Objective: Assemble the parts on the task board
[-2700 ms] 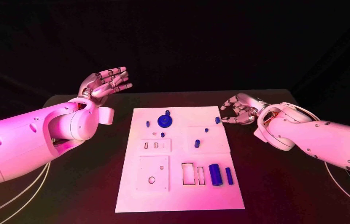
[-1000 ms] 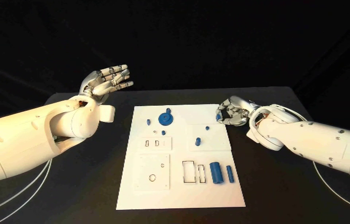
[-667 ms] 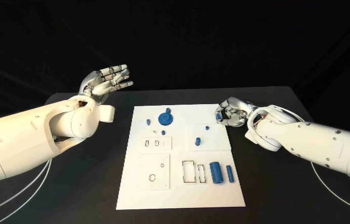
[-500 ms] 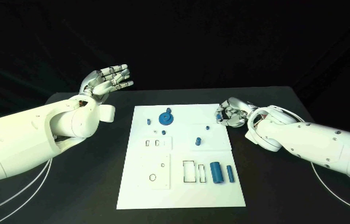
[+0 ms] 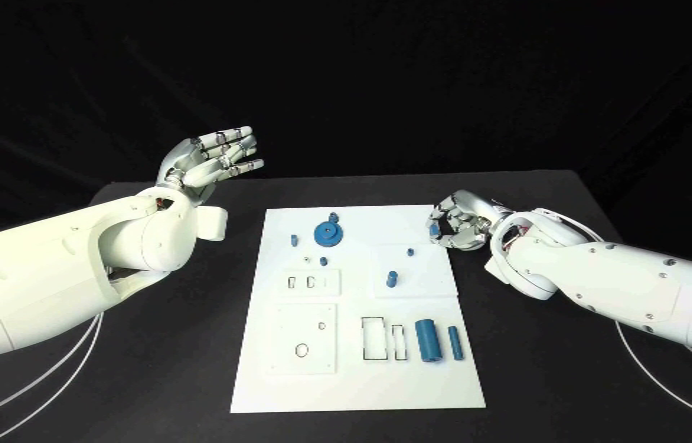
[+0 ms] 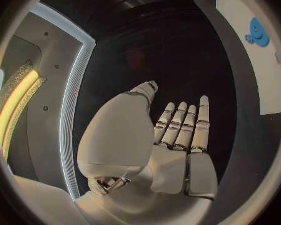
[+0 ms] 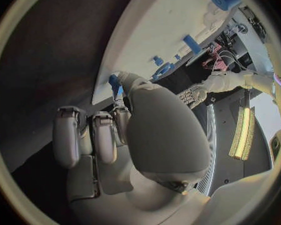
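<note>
Black table (image 5: 173,343); white board (image 5: 353,363) lies mid-table, bearing small blue parts, no legible writing. Right hand (image 5: 462,221) at board's far right edge pinches a blue peg (image 7: 114,81). Left hand (image 5: 212,161) raised, fingers spread, holding nothing.

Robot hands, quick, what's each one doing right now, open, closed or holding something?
Left robot hand: open, raised off the table, holding nothing.
Right robot hand: pinching a small blue part at the board's edge.
</note>
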Available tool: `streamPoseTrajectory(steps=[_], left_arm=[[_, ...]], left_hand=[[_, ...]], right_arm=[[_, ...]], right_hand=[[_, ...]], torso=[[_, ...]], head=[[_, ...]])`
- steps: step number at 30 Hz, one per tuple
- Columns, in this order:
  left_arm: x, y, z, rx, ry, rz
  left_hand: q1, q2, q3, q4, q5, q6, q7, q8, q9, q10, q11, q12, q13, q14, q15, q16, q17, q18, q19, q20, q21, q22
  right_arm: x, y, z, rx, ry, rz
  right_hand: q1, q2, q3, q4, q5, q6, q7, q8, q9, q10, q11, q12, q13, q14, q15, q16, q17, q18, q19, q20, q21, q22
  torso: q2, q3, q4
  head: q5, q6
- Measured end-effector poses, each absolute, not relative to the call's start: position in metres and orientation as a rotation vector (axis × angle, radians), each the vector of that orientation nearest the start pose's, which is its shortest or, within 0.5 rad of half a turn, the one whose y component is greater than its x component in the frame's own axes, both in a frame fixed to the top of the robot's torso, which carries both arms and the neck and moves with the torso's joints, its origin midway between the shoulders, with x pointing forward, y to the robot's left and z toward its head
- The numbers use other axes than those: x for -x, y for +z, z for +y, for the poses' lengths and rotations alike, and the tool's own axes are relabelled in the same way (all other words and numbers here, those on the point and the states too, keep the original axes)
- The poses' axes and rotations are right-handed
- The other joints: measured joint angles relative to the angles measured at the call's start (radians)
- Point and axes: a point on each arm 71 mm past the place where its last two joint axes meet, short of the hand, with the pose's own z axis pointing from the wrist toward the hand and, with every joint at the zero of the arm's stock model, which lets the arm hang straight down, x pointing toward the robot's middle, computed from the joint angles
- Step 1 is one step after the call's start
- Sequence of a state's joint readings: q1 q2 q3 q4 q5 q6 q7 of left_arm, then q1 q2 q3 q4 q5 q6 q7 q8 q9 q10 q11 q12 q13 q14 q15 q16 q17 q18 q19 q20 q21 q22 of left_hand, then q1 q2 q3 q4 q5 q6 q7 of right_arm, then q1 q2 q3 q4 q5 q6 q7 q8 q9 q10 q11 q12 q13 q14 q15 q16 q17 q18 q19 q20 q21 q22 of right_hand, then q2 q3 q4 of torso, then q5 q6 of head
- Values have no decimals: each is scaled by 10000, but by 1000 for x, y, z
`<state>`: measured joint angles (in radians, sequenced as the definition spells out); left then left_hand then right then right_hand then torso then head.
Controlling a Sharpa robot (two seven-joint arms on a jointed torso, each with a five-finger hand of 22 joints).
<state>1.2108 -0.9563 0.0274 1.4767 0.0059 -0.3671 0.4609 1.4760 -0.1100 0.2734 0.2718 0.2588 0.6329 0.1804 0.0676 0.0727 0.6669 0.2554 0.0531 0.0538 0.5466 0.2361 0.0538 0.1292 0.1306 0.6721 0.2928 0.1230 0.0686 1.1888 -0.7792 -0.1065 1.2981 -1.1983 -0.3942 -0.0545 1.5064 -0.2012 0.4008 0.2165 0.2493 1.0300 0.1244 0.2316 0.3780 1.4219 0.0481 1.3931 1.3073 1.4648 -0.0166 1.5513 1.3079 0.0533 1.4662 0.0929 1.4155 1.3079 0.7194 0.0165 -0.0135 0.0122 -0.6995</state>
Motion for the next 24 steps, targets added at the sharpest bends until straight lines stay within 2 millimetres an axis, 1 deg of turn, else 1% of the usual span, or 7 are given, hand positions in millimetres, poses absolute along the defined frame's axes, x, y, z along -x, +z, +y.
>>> streamPoseTrajectory(steps=[3,4,7,13,17,20,24], left_arm=[[-505,-145,290,11095,-14201,11753],[-505,-145,290,11095,-14201,11754],[-505,-145,290,11096,-14200,11755],[-505,-145,290,11100,-14195,11757],[-505,-145,289,11101,-14204,11767],[-505,-145,289,11101,-14217,11777],[-505,-146,287,11100,-14246,11799]], left_hand=[[0,0,0,0,0,0,0,0,0,0,0,0,0,0,0,0,0,1,0,0,0,0],[0,0,0,0,0,0,0,0,0,0,0,0,0,0,0,0,0,0,0,0,0,0],[0,0,0,0,0,0,0,0,0,0,0,0,0,0,0,0,0,0,0,0,0,0],[0,0,0,0,0,0,0,0,0,0,0,0,-1,0,0,0,0,1,0,0,0,0],[0,0,0,0,0,0,0,0,0,0,0,0,-1,0,0,0,1,1,-1,0,0,0],[39,39,0,0,0,35,-35,0,0,72,1,0,-1,0,0,0,-23,1,-1,0,0,0],[39,39,0,0,0,37,-36,0,0,72,1,0,-1,0,0,0,-26,0,0,0,0,0]], right_arm=[[-514,-224,-242,-1470,6099,17089],[-514,-224,-242,-1474,6119,17069],[-512,-221,-239,-1479,6224,16987],[-510,-202,-226,-1370,6569,16663],[-504,-188,-204,-1180,7073,16510],[-497,-183,-186,-1040,7441,16523],[-487,-179,-154,-831,7985,16609]], right_hand=[[-14,13,71,-44,-2,-1,-1,11,7,0,0,0,0,0,0,40,0,0,0,0,80,-1],[-40,37,104,-49,-2,-1,-2,46,7,-38,-37,-7,0,0,0,40,0,0,0,0,143,-1],[-161,-2,233,-96,-3,-3,-3,82,7,-88,-88,-146,0,0,0,40,-1,0,0,0,154,-1],[-238,76,304,-82,-21,-49,-33,86,7,-90,-89,-195,-1,0,1,40,-1,0,0,1,194,-2],[-319,77,372,-70,-62,-68,-46,159,7,-90,-88,-207,-1,21,-21,40,-1,1,0,1,241,-2],[-402,108,421,-77,-79,-74,-43,158,7,-90,-89,-251,8,37,-36,40,-2,-1,-36,-35,265,-3],[-462,89,429,-70,-119,-88,-33,166,7,-90,-88,-292,8,37,-36,40,-2,-1,0,-71,307,-3]], torso=[[-3,-5,0],[-6,-6,0],[-9,-7,0],[-23,-25,-12],[-33,-32,-23],[-44,-37,-33],[-48,-44,-31]], head=[[0,5],[4,6],[12,9],[19,22],[61,27],[99,20],[152,-7]])
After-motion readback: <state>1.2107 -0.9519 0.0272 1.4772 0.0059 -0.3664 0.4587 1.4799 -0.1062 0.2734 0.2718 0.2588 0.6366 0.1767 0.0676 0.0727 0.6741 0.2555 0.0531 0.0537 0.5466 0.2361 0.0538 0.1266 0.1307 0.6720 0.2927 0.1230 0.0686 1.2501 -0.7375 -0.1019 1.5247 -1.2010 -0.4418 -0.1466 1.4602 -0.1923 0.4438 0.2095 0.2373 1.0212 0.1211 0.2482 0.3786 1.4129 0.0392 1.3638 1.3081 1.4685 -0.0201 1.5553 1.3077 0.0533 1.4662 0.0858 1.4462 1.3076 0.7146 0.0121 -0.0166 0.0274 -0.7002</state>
